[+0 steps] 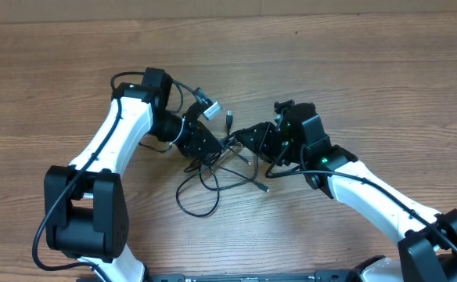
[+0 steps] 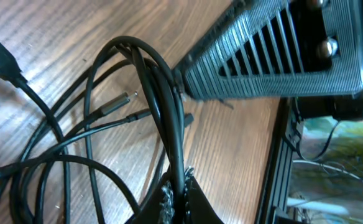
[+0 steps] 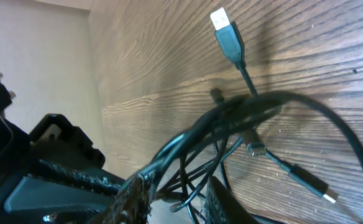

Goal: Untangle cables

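Note:
The cables lie as a black tangle of loops on the wooden table between my two arms. My left gripper is shut on a strand of this bundle. In the left wrist view the pinched cable runs up from my left gripper and arches over the other loops. My right gripper faces the left one, tip to tip. In the right wrist view my right gripper has its jaws apart, several cables passing between them and resting against the left finger. A silver-tipped USB plug lies beyond.
The ribbed finger of the right gripper fills the top right of the left wrist view, close to the bundle. A black rail runs along the table's near edge. Loose plug ends lie near the tangle.

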